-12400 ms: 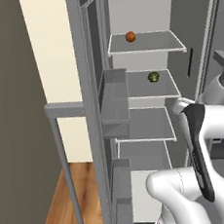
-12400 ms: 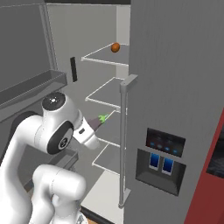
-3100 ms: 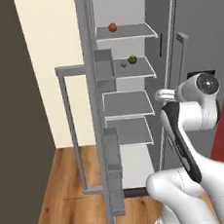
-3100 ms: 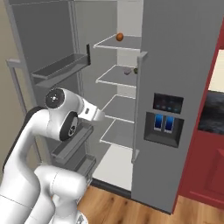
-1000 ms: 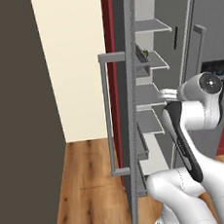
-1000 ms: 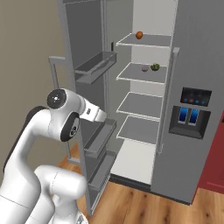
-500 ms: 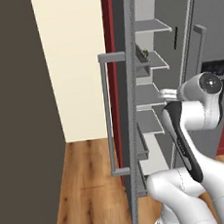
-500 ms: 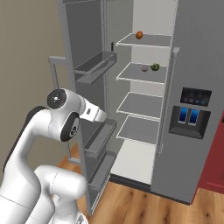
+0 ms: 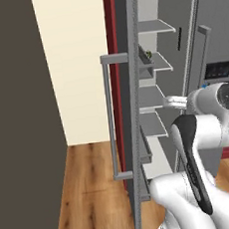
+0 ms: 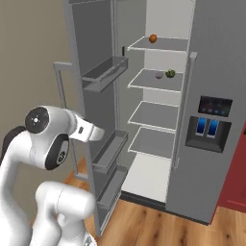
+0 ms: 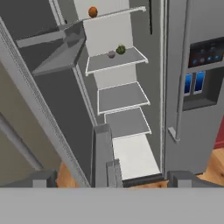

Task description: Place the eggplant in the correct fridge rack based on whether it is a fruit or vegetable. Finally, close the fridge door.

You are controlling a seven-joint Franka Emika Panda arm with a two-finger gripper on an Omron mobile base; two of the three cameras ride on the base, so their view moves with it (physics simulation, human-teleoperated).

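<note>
The eggplant [image 10: 159, 75] [image 11: 111, 54], a small greyish-purple lump, lies on the fridge rack [image 10: 150, 82] [image 11: 105, 64], second from the top, beside a round green vegetable [image 10: 170, 73]. An orange fruit [image 10: 153, 38] sits on the top shelf. The fridge door [image 10: 93, 53] [image 9: 134, 109] stands wide open, its bar handle [image 9: 110, 117] facing outward. My gripper [image 11: 113, 179] is open and holds nothing. It hangs low in front of the fridge, by the inner face of the open door, well short of the shelves. My wrist [image 10: 90, 131] reaches toward the door's bins.
Grey bins [image 10: 103, 72] jut from the door's inner face. The second door with the dispenser panel [image 10: 213, 120] is closed on the right. A dark wall [image 9: 17, 121] rises left of the door. The floor [image 9: 89, 189] is wood, and a red cabinet [image 10: 238, 168] stands far right.
Only my arm has moved a little in the last second. Before that the base shifted, so the views turned. In the oldest frames the eggplant was in my gripper; now it rests on the rack.
</note>
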